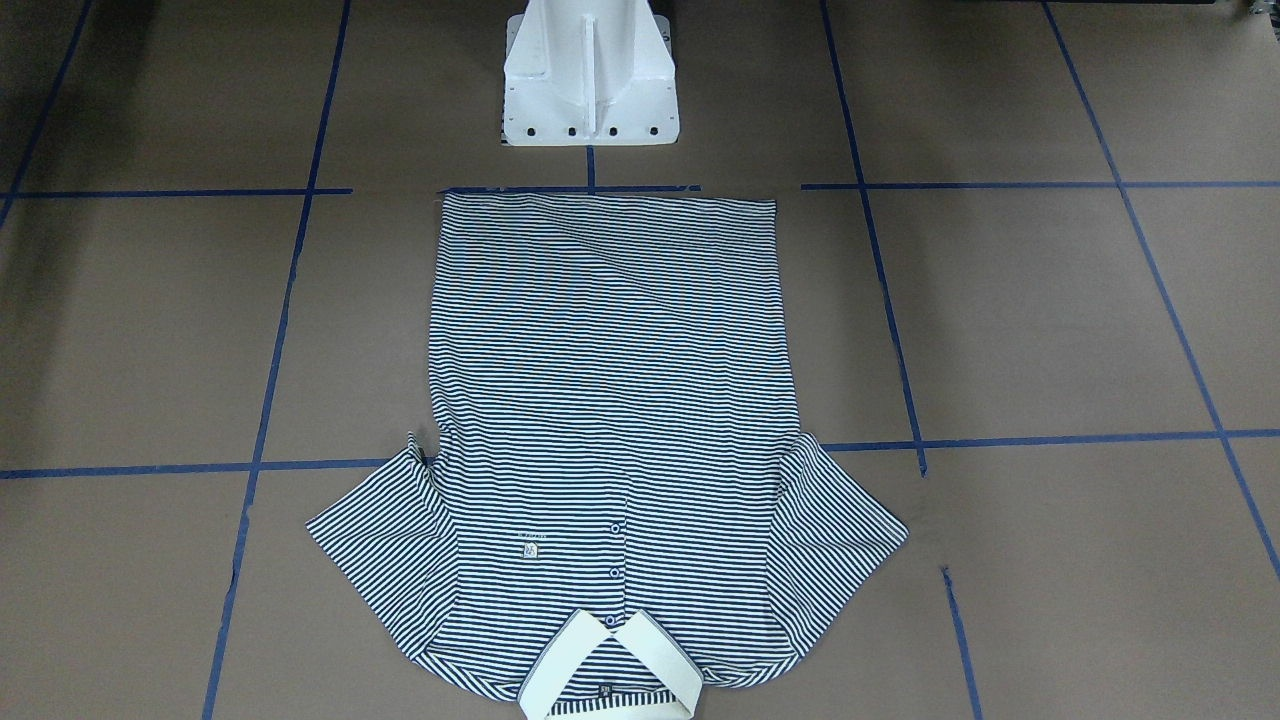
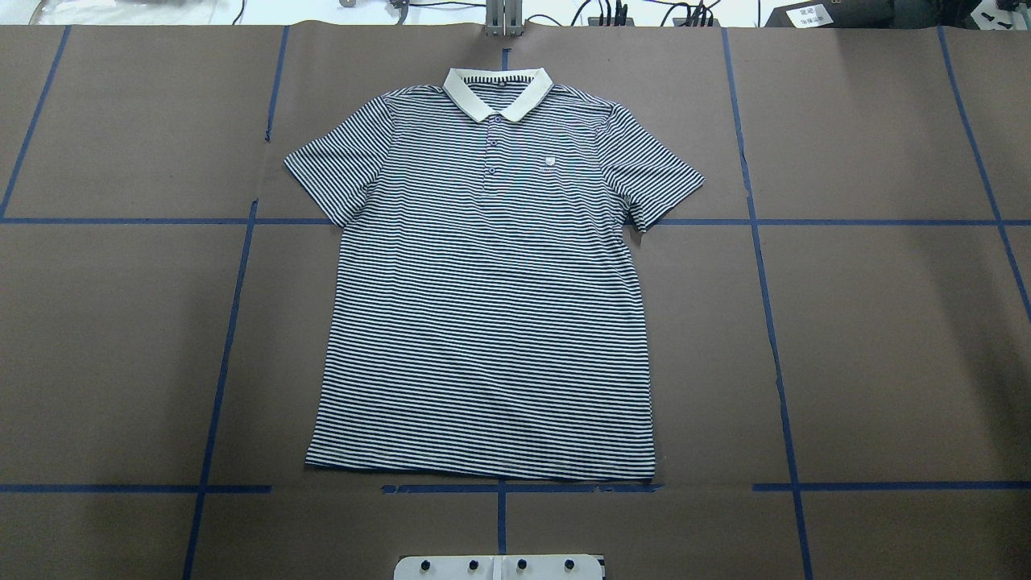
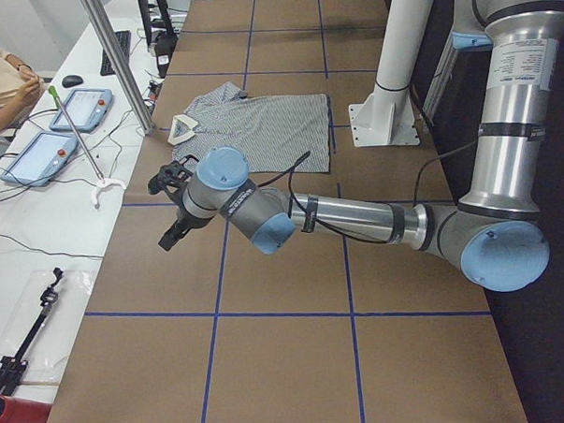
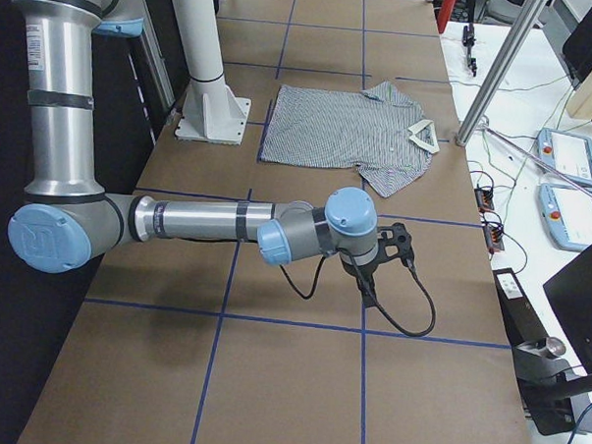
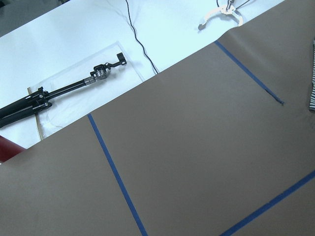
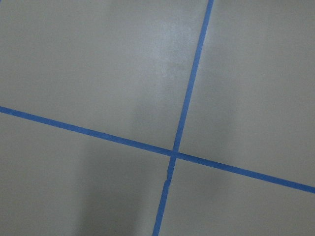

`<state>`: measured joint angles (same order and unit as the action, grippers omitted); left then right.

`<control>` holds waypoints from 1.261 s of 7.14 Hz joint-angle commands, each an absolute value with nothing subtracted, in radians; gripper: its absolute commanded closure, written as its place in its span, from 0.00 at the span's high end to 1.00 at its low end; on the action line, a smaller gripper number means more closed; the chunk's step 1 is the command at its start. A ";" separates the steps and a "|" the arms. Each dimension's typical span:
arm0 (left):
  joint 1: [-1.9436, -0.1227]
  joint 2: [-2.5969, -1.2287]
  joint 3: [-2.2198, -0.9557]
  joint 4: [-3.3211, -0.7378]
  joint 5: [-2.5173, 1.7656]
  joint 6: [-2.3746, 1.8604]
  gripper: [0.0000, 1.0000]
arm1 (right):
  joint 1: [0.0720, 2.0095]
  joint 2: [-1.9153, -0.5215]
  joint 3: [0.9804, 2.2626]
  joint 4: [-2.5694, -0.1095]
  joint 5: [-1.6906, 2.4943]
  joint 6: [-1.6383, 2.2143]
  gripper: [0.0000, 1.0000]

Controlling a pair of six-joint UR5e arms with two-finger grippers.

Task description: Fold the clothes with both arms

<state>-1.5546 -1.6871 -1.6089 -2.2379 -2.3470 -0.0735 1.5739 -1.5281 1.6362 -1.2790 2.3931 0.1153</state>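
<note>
Brown paper (image 1: 1050, 320) gridded with blue tape (image 1: 885, 300) covers the table across the front-facing view. On it the polo shirt (image 1: 600, 380) lies flat and face up, hem near the white pedestal base (image 1: 590, 75), cream collar (image 1: 560, 670) at the bottom edge.

Overhead, the shirt is spread at the middle of the table, both sleeves out, collar toward the edge away from the pedestal.

From the left end, the left arm (image 3: 357, 213) reaches low over bare paper, its left gripper (image 3: 172, 212) well apart from the shirt; its jaws are open. A white bench (image 3: 39, 222) alongside carries two tablets (image 3: 38, 157).

From the right end, the right arm (image 4: 198, 221) likewise holds the right gripper (image 4: 393, 244) over bare paper, jaws unclear.

The left wrist view shows paper, tape and the bench with a black tripod (image 5: 54, 93).

The right wrist view shows only paper and a tape crossing.
</note>
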 commanded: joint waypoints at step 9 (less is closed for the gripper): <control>-1.388 -1.730 -1.600 -2.359 -2.350 -0.210 1.00 | 0.962 -1.157 1.532 -1.060 1.924 1.053 1.00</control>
<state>-1.3885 -1.7292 -1.5989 -2.3589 -2.3501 -0.2059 1.0220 -1.1623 1.5949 -1.1842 1.9891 0.9648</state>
